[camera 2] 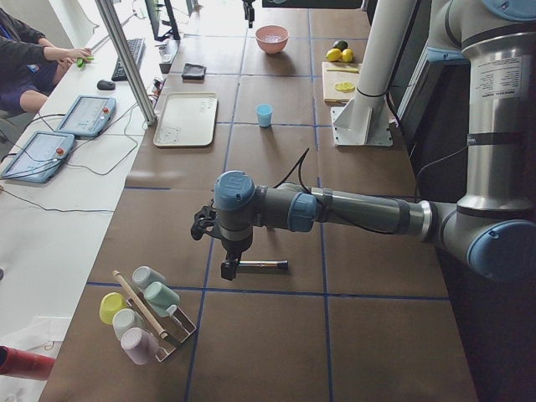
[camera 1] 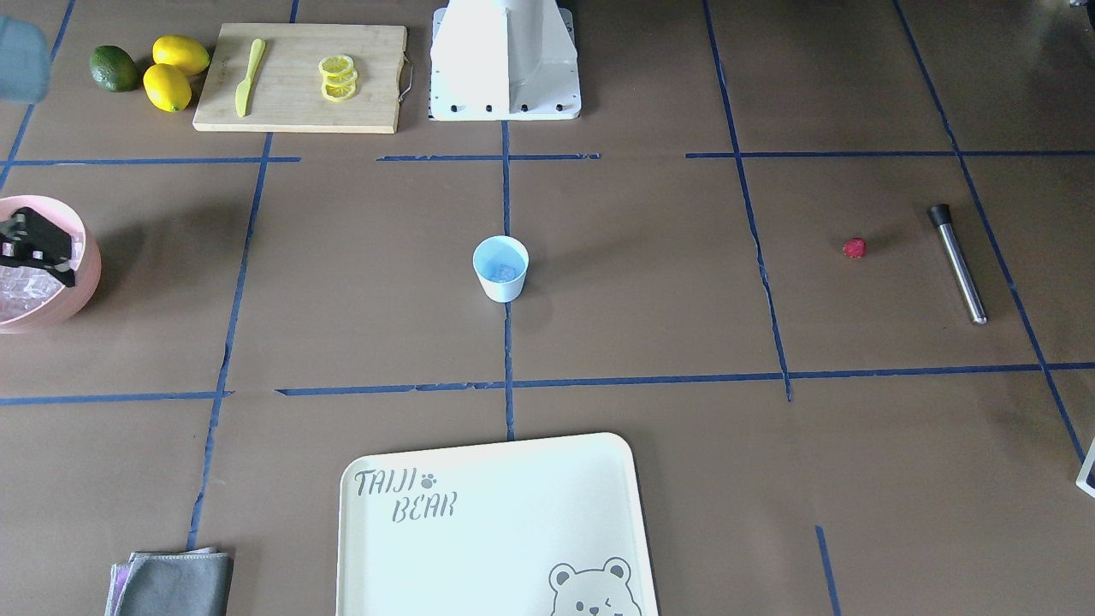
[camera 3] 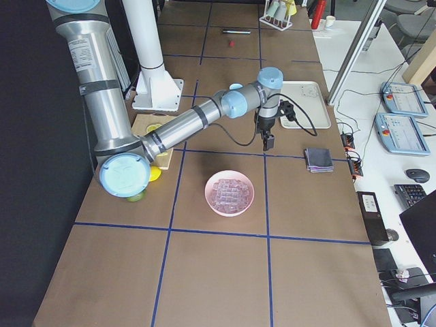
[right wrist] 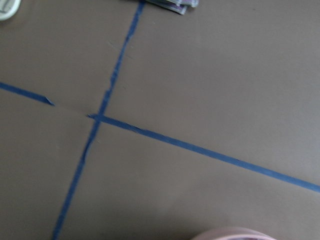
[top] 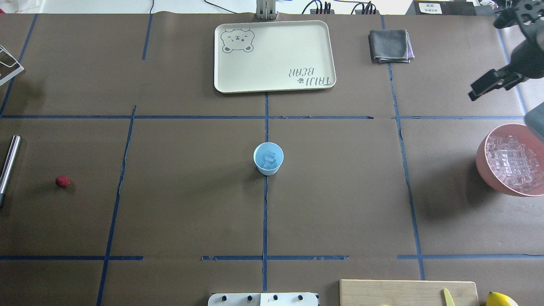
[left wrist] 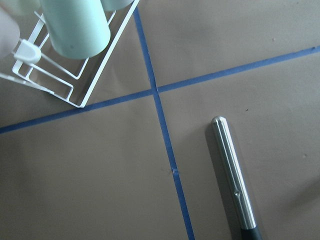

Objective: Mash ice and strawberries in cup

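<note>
The light-blue cup [top: 268, 158] stands upright at the table's centre with a few clear cubes of ice [top: 270, 160] inside. The strawberry [top: 62, 181], a small red lump, lies alone far to my left, near a steel muddler [top: 8, 165]. More ice [top: 516, 163] fills a pink bowl [top: 482, 159] on my right. My right gripper [top: 476, 91] hangs high beyond that bowl with nothing seen in it; whether it is open or shut I cannot tell. My left gripper [camera 2: 228, 270] hovers by the muddler [camera 2: 261, 265], and I cannot tell its state either.
A cream tray [top: 221, 80] and a grey cloth [top: 390, 46] lie at the far side. Near my base are a cutting board [camera 1: 376, 77], a yellow knife [camera 1: 248, 77], lemon slices [camera 1: 338, 77], two lemons [camera 1: 175, 70] and a lime [camera 1: 113, 68]. A rack of cups [camera 2: 142, 314] stands at the left end.
</note>
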You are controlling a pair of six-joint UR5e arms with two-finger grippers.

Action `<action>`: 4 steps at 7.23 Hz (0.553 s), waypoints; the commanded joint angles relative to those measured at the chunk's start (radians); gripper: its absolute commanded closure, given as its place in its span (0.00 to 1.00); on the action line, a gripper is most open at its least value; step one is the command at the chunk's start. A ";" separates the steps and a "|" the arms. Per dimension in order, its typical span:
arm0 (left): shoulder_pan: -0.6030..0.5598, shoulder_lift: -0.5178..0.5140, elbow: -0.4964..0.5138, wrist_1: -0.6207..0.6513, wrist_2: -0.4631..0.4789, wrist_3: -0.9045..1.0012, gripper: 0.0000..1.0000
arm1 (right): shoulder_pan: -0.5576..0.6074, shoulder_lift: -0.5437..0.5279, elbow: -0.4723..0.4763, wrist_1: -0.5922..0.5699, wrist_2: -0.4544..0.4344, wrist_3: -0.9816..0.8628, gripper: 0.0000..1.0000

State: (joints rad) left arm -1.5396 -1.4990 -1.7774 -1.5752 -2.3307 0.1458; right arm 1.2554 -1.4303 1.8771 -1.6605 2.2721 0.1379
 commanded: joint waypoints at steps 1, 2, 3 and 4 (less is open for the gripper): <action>0.004 -0.035 0.001 0.003 -0.022 -0.038 0.00 | 0.216 -0.221 -0.007 0.001 0.058 -0.398 0.01; 0.004 -0.036 0.001 -0.002 -0.069 -0.095 0.00 | 0.292 -0.289 -0.027 -0.001 0.088 -0.481 0.01; 0.013 -0.062 -0.020 -0.002 -0.079 -0.101 0.00 | 0.303 -0.333 -0.029 -0.001 0.086 -0.463 0.01; 0.121 -0.067 -0.046 -0.002 -0.107 -0.212 0.00 | 0.302 -0.331 -0.033 0.002 0.080 -0.419 0.01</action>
State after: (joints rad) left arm -1.5018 -1.5533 -1.7974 -1.5764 -2.4078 0.0261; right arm 1.5405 -1.7355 1.8505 -1.6604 2.3526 -0.3013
